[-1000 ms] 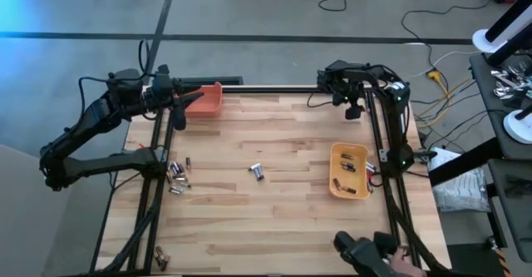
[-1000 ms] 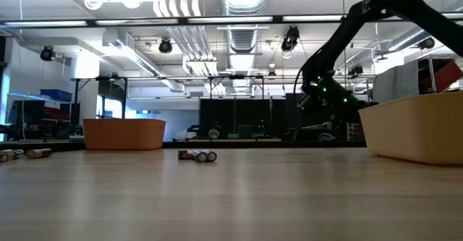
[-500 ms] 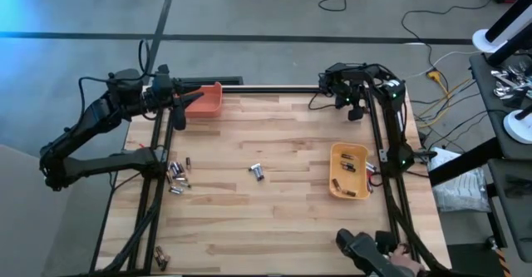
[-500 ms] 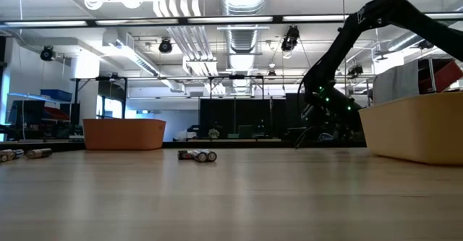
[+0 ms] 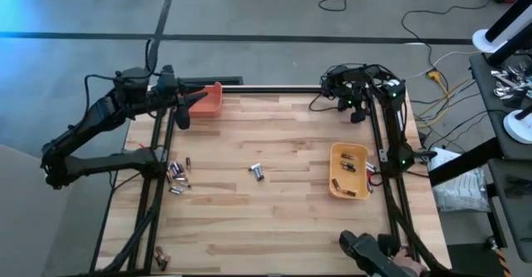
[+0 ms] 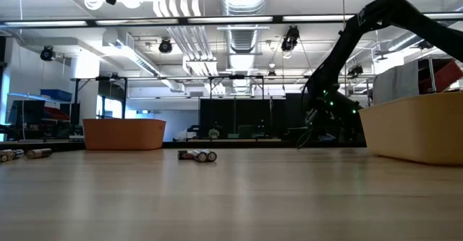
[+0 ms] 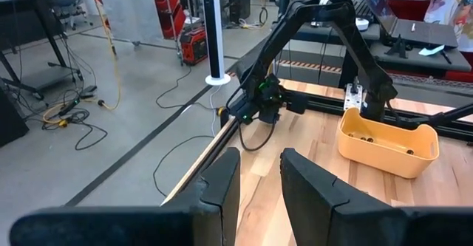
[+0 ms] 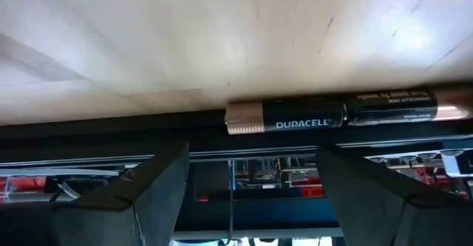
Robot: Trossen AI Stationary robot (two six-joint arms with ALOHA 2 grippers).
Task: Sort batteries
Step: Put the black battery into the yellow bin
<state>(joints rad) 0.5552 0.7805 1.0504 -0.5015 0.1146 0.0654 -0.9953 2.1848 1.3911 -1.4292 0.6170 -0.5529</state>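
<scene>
Fingers of right gripper (image 8: 251, 194) spread wide, empty, beside two batteries (image 8: 329, 114)

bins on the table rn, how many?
2. The orange bin sits at the table's far left corner beside the left gripper; the yellow bin sits near the right edge, holding some batteries. None seem hidden.

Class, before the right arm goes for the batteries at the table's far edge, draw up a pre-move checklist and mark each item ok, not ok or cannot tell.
1. Right gripper open, nothing between its fingers: ok.
2. Two black-and-copper batteries lie end to end, directly ahead of it: ok.
3. Yellow bin upright, already holding batteries: ok.
4. Left gripper waits near the orange bin, well away: ok.
5. Whether those batteries are loose or wedged against the table's edge rail: cannot tell.
</scene>
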